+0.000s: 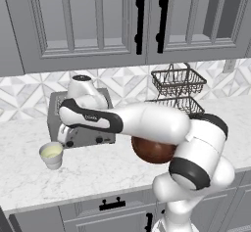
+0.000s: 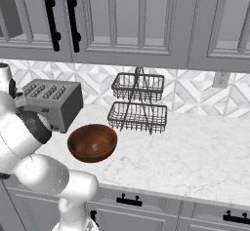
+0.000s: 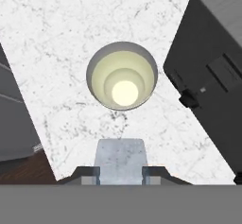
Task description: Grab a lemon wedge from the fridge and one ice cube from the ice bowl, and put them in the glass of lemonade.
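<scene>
1. My hand view alone shows the claw (image 3: 121,171) clamped on an ice cube (image 3: 120,159) above the glass of lemonade (image 3: 122,82).
2. The right base view shows the ice bowl (image 2: 92,143) on the counter (image 2: 195,157) beside the toaster (image 2: 53,101); I see nothing in it.

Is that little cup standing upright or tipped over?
Upright: the glass of lemonade stands on the counter, mouth up, liquid inside.

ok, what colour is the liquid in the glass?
Pale yellow; the glass itself is whitish. Clearest in the hand view.

open counter left of glass of lemonade (image 1: 51,155) | toaster (image 1: 81,121) close behind-right
</scene>
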Controlling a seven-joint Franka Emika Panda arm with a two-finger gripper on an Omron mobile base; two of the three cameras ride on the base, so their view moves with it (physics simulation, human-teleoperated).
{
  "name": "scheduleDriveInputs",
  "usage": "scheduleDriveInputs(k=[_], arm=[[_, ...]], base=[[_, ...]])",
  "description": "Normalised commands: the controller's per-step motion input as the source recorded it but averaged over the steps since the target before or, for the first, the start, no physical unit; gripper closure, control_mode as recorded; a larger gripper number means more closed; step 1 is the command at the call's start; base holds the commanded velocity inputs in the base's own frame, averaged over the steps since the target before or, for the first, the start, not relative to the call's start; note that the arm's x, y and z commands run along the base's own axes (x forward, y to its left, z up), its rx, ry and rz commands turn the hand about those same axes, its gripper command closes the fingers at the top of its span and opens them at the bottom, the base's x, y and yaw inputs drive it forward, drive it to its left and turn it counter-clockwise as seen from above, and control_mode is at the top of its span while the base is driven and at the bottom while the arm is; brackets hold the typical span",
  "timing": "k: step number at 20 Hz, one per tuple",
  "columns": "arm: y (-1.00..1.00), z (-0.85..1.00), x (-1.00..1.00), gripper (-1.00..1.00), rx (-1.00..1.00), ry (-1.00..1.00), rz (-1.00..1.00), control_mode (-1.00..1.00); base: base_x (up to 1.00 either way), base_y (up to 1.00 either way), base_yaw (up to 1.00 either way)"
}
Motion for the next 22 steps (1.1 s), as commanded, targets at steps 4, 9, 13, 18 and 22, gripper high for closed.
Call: scheduleDriveInputs(k=[4,9,13,18,22], arm=[[0.27,-0.17,0.51,1.0,-0.01,0.0,-0.04,-1.0],[0.43,-0.1,0.03,1.0,-0.01,-0.06,0.0,-1.0],[0.54,0.1,0.03,1.0,-0.04,-0.02,0.0,-1.0],[0.16,-0.11,0.0,1.0,0.0,0.0,0.0,-1.0],[0.0,-0.27,0.0,1.0,0.0,0.0,0.0,-1.0]], base=[[0.0,0.0,0.0],[0.0,0.0,0.0],[0.0,0.0,0.0],[0.0,0.0,0.0],[0.0,0.0,0.0]])
